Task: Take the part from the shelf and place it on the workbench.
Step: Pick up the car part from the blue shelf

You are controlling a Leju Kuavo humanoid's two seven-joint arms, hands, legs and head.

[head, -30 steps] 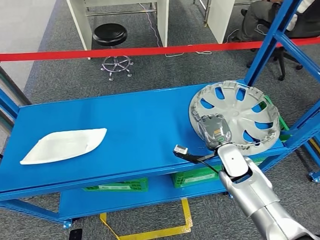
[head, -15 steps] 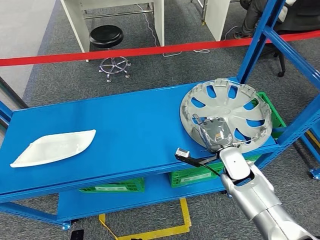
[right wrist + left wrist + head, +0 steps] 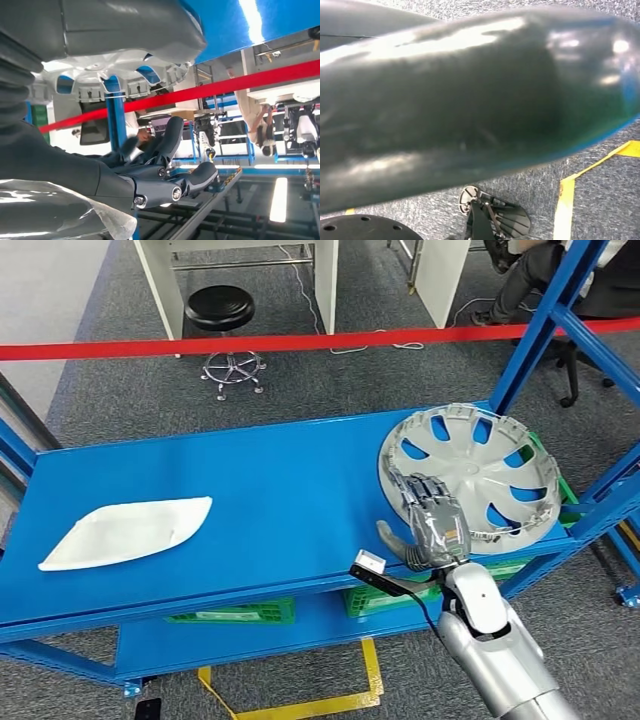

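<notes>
White tray (image 3: 127, 531) — shelf (image 3: 249, 500); red tape (image 3: 226, 343)

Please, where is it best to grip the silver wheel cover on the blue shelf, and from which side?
Probably at the near rim of the wheel cover, coming from the shelf's front edge. It lies flat and wide, so only the thin rim suits a grip. The right hand is already there, fingers spread over the rim.

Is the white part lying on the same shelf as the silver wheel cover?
Yes, the white part lies on the blue shelf, far from the wheel cover.
</notes>
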